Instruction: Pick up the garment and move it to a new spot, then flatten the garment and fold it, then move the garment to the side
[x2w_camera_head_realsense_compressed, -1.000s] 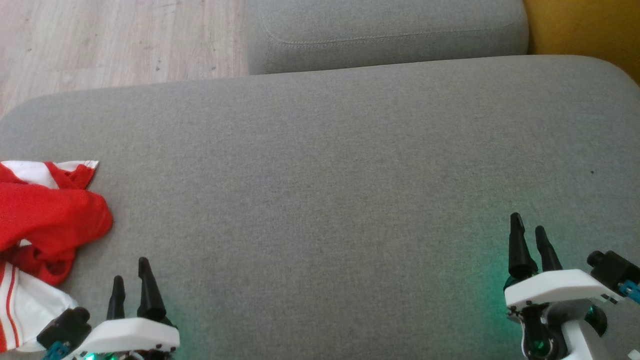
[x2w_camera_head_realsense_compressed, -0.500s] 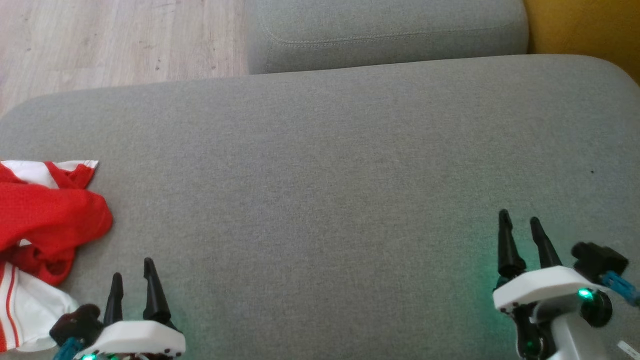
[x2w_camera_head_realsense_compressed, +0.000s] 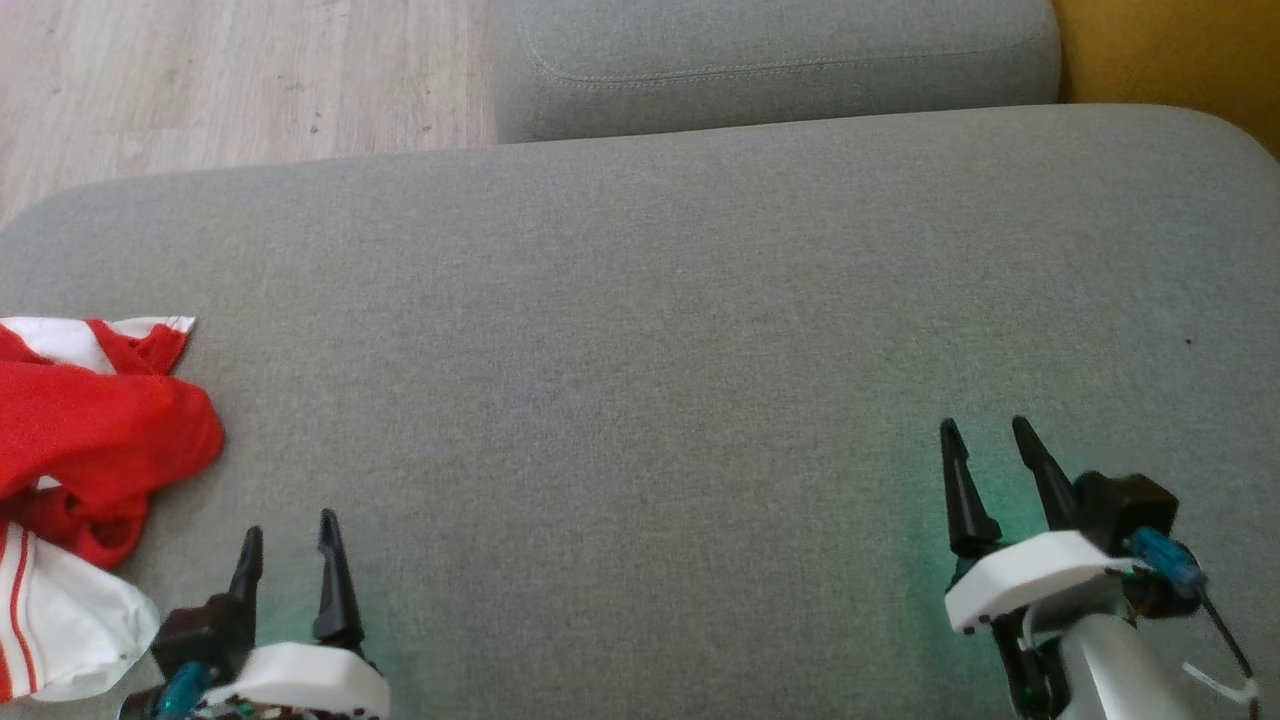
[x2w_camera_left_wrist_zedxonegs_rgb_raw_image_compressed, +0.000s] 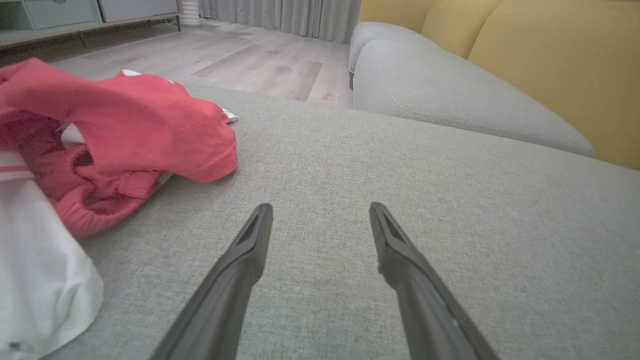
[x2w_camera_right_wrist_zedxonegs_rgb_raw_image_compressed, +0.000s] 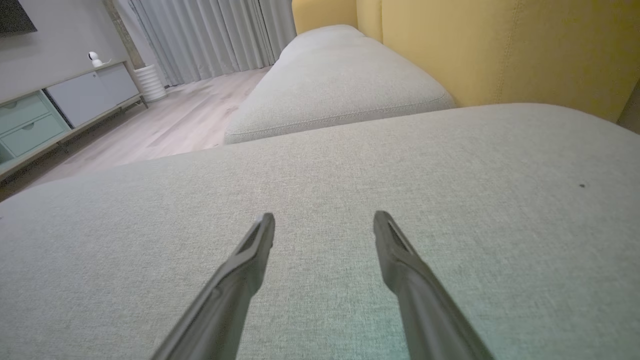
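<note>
Left arm (x2w_camera_head_realsense_compressed: 290, 678) and right arm (x2w_camera_head_realsense_compressed: 1030, 582) hover low over the sofa cushion (x2w_camera_head_realsense_compressed: 640, 350), pointing forward — both jaws spread wide, holding nothing. The crumpled red-and-white garment (x2w_camera_head_realsense_compressed: 100, 440) lies near the left arm.

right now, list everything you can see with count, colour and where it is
near seat cushion: one, grey, nearest the robot
far seat cushion: one, grey, beyond the near one
garment: one, red and white, crumpled at the left edge of the near seat cushion
sofa back: one, yellow, at the right behind the cushions
floor: pale wood, beyond the near seat cushion at the left
curtains: grey, at the far end of the room
cabinet: one, pale green and grey fronts, along the wall
left claw: one, dark fingers, open and empty, beside the garment, not touching it
right claw: one, dark fingers, open and empty, over bare cushion at the right
</note>
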